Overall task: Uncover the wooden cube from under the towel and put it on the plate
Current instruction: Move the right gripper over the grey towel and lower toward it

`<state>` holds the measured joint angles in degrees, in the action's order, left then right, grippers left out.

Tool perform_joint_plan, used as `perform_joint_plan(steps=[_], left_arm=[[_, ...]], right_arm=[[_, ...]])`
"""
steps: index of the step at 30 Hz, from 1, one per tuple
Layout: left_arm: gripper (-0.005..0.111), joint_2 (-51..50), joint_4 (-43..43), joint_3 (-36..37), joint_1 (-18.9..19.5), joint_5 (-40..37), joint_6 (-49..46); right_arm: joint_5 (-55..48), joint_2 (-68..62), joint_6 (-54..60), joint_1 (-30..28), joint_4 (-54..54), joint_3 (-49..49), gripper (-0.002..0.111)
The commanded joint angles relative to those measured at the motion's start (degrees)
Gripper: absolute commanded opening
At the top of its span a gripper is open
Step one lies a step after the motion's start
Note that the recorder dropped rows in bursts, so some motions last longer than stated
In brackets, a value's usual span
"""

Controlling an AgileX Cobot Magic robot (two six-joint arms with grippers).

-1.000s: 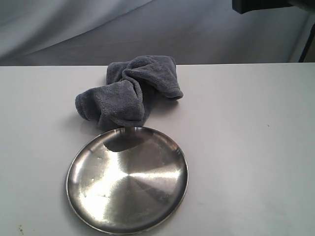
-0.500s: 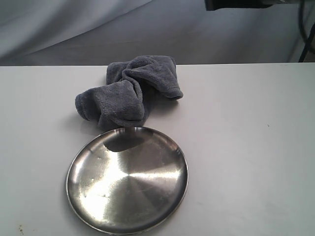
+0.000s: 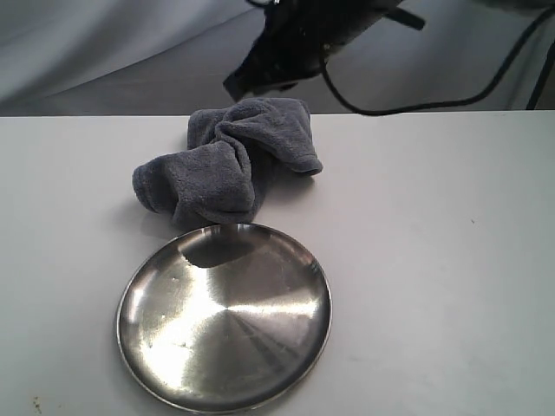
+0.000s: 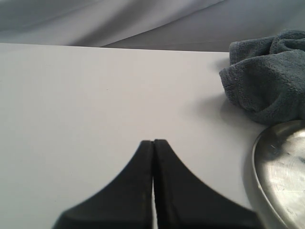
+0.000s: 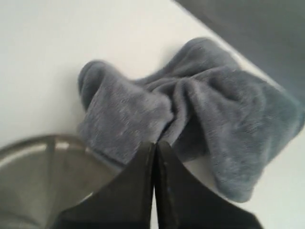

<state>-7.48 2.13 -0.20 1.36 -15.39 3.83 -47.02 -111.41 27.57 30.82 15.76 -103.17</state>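
Observation:
The plush grey-blue towel [image 3: 227, 161] lies bunched on the white table just behind the steel plate [image 3: 225, 317], whose dish holds nothing. No wooden cube shows; it is hidden. My right gripper [image 5: 155, 143] is shut and hangs above the towel [image 5: 190, 114], with the plate's rim [image 5: 43, 143] beside it. In the exterior view the right arm [image 3: 295, 43] comes in from the top, over the towel's far end. My left gripper [image 4: 153, 141] is shut over bare table, with the towel [image 4: 267, 81] and plate [image 4: 281, 171] off to one side.
The white table [image 3: 434, 260] stretches wide on both sides of the plate. A black cable [image 3: 451, 95] trails from the right arm at the back. Grey cloth backdrop [image 3: 104, 52] hangs behind the table's far edge.
The right arm has swung in from the top right corner toward the left and down, now hanging over the towel's far end. Towel and plate have not moved.

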Motion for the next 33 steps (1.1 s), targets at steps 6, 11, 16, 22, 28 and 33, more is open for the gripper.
perform_joint_plan(steps=[6, 11, 16, 22, 28, 33], left_arm=[[0.001, 0.18, 0.15, 0.2, -0.24, 0.57, 0.22], [0.001, 0.18, 0.15, 0.2, -0.24, 0.57, 0.22], [0.001, 0.18, 0.15, 0.2, -0.24, 0.57, 0.22], [0.001, 0.18, 0.15, 0.2, -0.24, 0.57, 0.22], [0.001, 0.18, 0.15, 0.2, -0.24, 0.57, 0.22], [0.001, 0.18, 0.15, 0.2, -0.24, 0.57, 0.22]], right_arm=[[-8.49, -6.86, 21.14, 0.11, 21.45, -2.49, 0.0], [-4.92, -9.24, 26.22, 3.83, 21.33, -2.6, 0.0], [21.6, -9.24, 21.96, 8.05, 21.33, -2.6, 0.0], [18.97, -7.94, 11.52, 3.02, 11.0, -2.6, 0.0], [5.36, -6.63, 11.39, 1.2, 0.21, -2.6, 0.0], [-6.36, -6.75, 14.44, 1.33, 0.47, -2.6, 0.0]])
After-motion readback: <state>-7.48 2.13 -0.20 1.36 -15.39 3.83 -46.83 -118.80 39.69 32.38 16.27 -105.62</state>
